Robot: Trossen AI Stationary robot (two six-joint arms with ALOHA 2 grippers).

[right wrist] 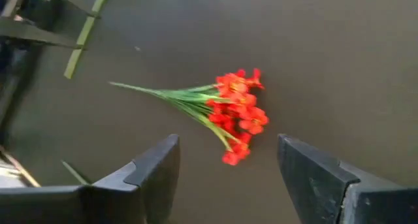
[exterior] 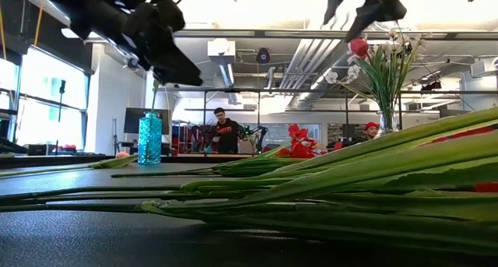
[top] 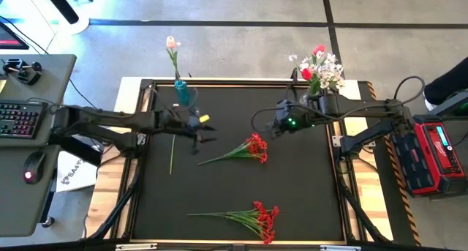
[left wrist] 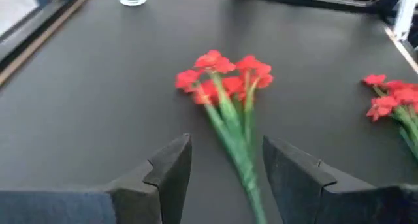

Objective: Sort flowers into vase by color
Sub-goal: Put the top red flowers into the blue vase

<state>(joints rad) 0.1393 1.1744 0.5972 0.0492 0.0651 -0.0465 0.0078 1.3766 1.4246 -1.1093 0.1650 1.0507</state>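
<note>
left gripper (top: pixel 205 140) hangs wide open and empty, a red bunch (top: pixel 254 147) just ahead; right gripper (top: pixel 272 126) gapes empty above it.

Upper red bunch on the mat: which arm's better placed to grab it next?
Left, probably. The left gripper hangs open at the stem end of the upper red bunch, stems between its fingers. The right gripper is open above, off to the side.

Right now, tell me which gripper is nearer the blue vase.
Left. The left gripper hangs just in front of the blue vase, toward the table's middle. The right gripper is farther off, by the clear vase.
</note>
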